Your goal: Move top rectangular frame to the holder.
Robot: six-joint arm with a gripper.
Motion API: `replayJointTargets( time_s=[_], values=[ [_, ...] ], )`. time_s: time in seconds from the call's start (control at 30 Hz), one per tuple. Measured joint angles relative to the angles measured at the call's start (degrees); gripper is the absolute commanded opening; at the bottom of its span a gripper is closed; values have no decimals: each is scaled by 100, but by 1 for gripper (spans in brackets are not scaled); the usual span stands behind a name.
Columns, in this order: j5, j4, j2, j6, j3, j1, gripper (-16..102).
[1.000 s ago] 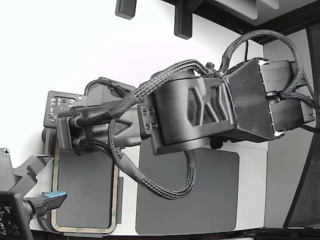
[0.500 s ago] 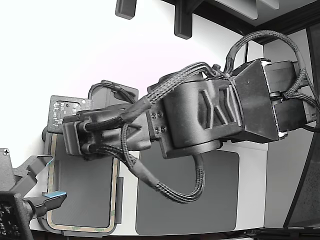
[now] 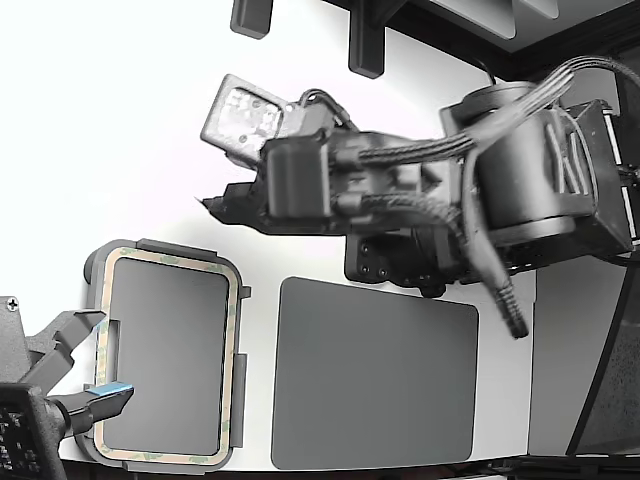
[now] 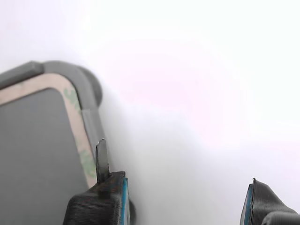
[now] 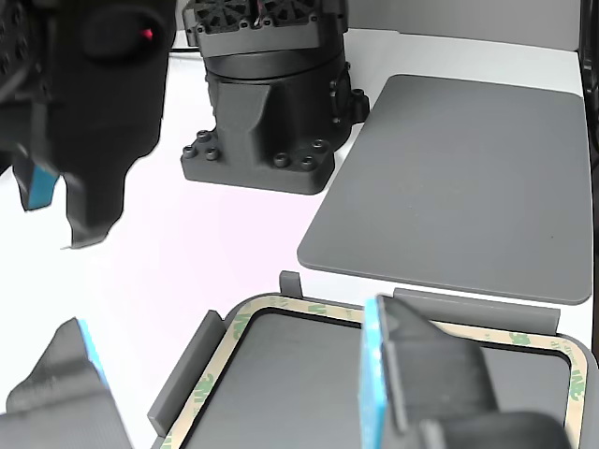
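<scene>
The arm is seen stretched across the white table (image 3: 150, 150) in the exterior view, from its base at the exterior view's right toward the left, forearm roughly level, cable bundles draped along it. The gripper (image 3: 212, 205) is held above bare table, clear of the holder (image 3: 168, 352) and nearer the top of that view. In the wrist view two blue-padded fingers (image 4: 123, 199) are seen set wide apart, with only white table between them; nothing is gripped.

The top rectangular frame (image 3: 232, 340) is seated flat in the holder, its beige-tan band with green mottling lying just inside the raised tabs. The holder lies at the exterior view's lower left. A dark grey mat (image 3: 375, 375) lies just beside it on the right. A second gripper (image 3: 95, 400) is visible at the lower left edge, over the holder's corner.
</scene>
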Motion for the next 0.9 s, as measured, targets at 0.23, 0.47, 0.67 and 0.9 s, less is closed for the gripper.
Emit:
replayJointTargets(
  time_s=[0.23, 0.47, 0.67, 0.9],
  values=[
    [-185, -1072, 2461, -1063, 2250, -738, 100],
    [-527, -2268, 4729, -1828, 4465, -1020, 100],
    [-466, -2874, 6398, -1969, 6021, -1028, 100],
    [-413, -2909, 7242, -2021, 6996, -1037, 100]
  ],
)
